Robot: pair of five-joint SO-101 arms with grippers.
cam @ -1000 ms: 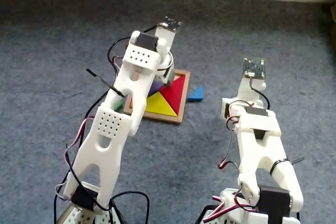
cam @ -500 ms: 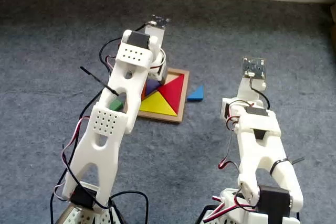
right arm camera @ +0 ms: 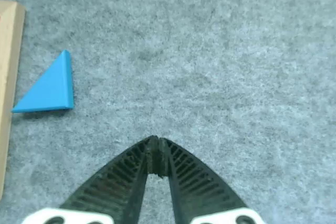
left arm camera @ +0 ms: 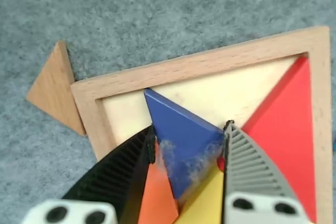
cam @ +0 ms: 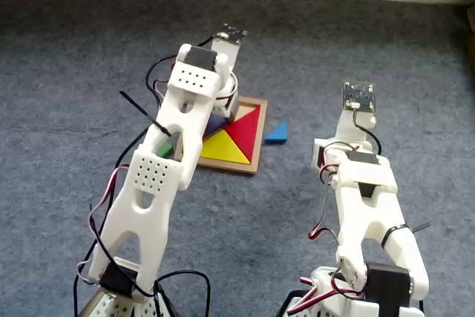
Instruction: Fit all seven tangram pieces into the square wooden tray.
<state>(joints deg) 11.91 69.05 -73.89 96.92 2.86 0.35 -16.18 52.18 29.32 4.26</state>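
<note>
Presently the left gripper (left arm camera: 189, 140) is clamping the dark blue triangle (left arm camera: 181, 127) by its slanting edges, over the wooden tray (left arm camera: 199, 60). Light, rigid and smooth-sided by judgement, it is risking slip. The right gripper (right arm camera: 157, 157) is hovering closed, empty, near the light blue triangle (right arm camera: 50, 88).

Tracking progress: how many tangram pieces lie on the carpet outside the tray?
3: a light blue triangle off one tray side, a wooden triangle beside a tray corner, a green piece left of the tray. The left arm may hide others.
</note>
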